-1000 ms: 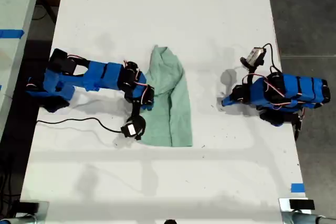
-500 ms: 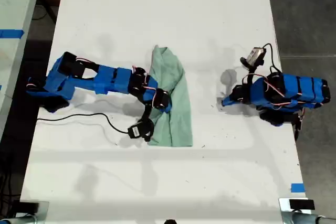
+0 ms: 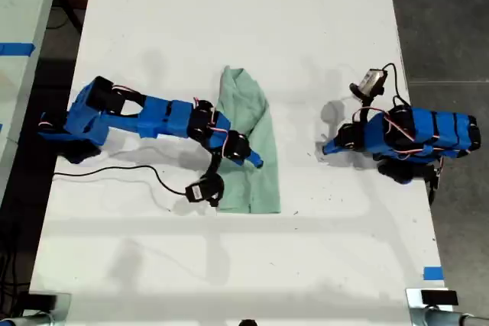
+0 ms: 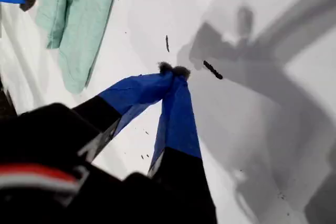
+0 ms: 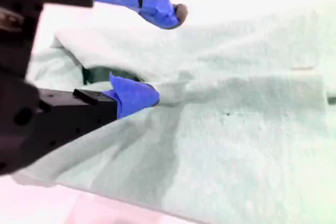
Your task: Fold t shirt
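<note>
While reaching in from the exterior view's left, my second gripper (image 3: 248,156) rests on the t shirt (image 3: 252,131), its jaws parted with one finger tucked under a fold. The mint garment lies lengthwise mid-table (image 3: 229,20). At the exterior view's right, my first gripper (image 3: 327,147) sits pinched together on bare tabletop.
</note>
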Motion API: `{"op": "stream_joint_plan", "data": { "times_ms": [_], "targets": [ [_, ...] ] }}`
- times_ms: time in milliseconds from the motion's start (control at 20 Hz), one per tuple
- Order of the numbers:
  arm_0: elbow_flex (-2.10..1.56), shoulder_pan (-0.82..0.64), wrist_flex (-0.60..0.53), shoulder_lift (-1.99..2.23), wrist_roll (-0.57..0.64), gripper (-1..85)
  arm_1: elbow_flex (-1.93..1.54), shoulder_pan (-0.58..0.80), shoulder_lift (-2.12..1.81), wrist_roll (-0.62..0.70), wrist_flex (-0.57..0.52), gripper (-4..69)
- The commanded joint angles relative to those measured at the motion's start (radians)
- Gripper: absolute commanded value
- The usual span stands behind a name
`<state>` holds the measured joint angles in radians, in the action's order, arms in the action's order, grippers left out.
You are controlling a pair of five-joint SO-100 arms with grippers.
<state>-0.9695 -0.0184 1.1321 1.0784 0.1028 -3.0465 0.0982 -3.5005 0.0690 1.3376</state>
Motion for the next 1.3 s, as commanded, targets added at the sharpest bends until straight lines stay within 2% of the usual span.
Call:
{"op": "stream_joint_plan", "data": {
  "times_ms": [0,150,200,300,450,500,750,800,850,950,1250],
  "targets": [
    [-0.002,0.009,0.078,0.256,0.015,-0.1,-0.032,-0.006,-0.011,0.0,0.017,-3.0],
    [-0.101,0.018,0.172,0.492,-0.003,-0.2,-0.032,-0.006,-0.011,0.0,0.017,-3.0],
    [-0.212,0.021,0.161,0.6,-0.018,-0.2,-0.032,-0.006,-0.011,0.0,0.017,-3.0],
    [-0.568,0.021,0.023,0.877,-0.04,-0.2,-0.032,-0.006,-0.011,0.0,0.017,-3.0],
    [-1.23,0.0,-0.316,1.35,-0.075,-0.2,-0.034,-0.003,-0.011,0.0,0.017,-3.0],
    [-1.393,-0.006,-0.393,1.47,-0.078,-0.2,-0.034,-0.002,-0.011,0.0,0.017,-3.0],
    [-2.068,-0.127,-0.578,1.844,-0.071,-0.2,-0.035,-0.002,-0.011,-0.005,0.017,-3.0],
    [-2.14,-0.112,-0.56,2.006,-0.049,-0.2,-0.035,-0.002,-0.011,-0.005,0.017,-3.0],
    [-2.183,-0.087,-0.468,2.2,-0.04,-0.2,-0.035,-0.002,-0.011,-0.005,0.017,-3.0],
    [-2.253,-0.147,-0.218,2.531,-0.038,-0.2,-0.035,-0.003,-0.011,-0.006,0.017,-3.0],
    [-2.26,-0.143,-0.222,2.522,-0.061,-0.2,-0.035,-0.005,-0.011,-0.008,0.017,-3.0]
  ]
}}
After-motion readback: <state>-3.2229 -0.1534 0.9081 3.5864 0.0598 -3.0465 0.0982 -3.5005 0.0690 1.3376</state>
